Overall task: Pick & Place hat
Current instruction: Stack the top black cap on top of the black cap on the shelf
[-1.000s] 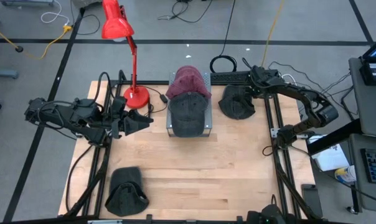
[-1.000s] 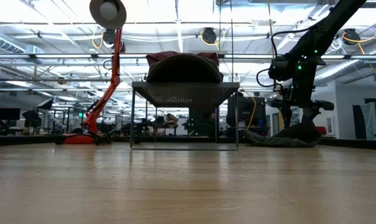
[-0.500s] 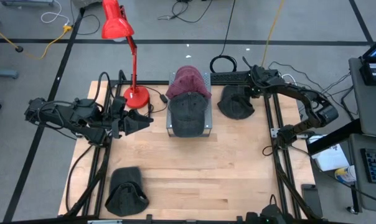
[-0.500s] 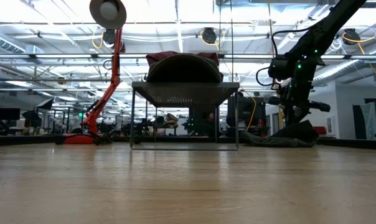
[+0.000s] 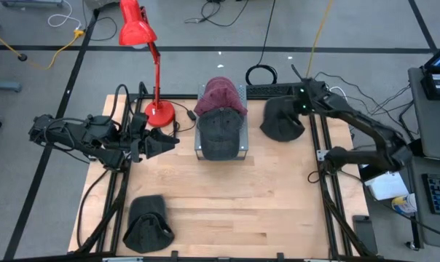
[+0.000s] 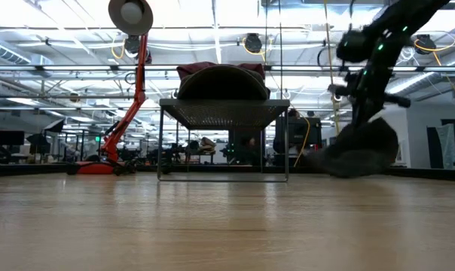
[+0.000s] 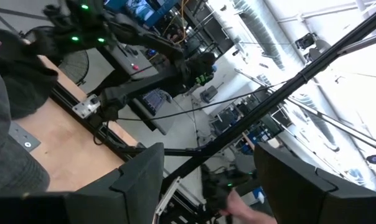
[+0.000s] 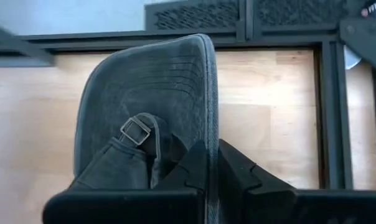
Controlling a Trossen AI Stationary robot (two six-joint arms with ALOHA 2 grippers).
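Note:
A dark grey hat (image 5: pixel 282 120) is at the table's far right, with my right gripper (image 5: pixel 301 109) shut on it; the low view shows it hanging below that gripper (image 6: pixel 367 113). My left gripper (image 5: pixel 165 143) waits open at the table's left, its fingers wide apart (image 7: pixel 206 180) with nothing between them. A wire stand (image 5: pixel 240 149) at the far middle carries a grey hat (image 5: pixel 220 131) and a maroon hat (image 5: pixel 220 93). Another dark hat (image 5: pixel 147 224) lies flat at the near left. My right gripper pinches the hat's edge (image 8: pixel 206 134) between its two shut fingers, beside the strap with the buckle (image 8: pixel 136 130). The fingers come from above. The hat (image 6: pixel 359 150) hangs below them, brim end lowest. I cannot tell whether its lower part touches the table.
A red desk lamp (image 5: pixel 143 44) stands with its base (image 5: pixel 159 113) at the far left, next to the stand. Black frame rails (image 5: pixel 325 182) run along the table's sides. Bare wood lies in the middle and near right (image 5: pixel 256 211).
My right gripper has risen at the far right and gone a little toward the right edge, drawing the hat up by its edge. The hat lay flat on the table and now hangs below the gripper.

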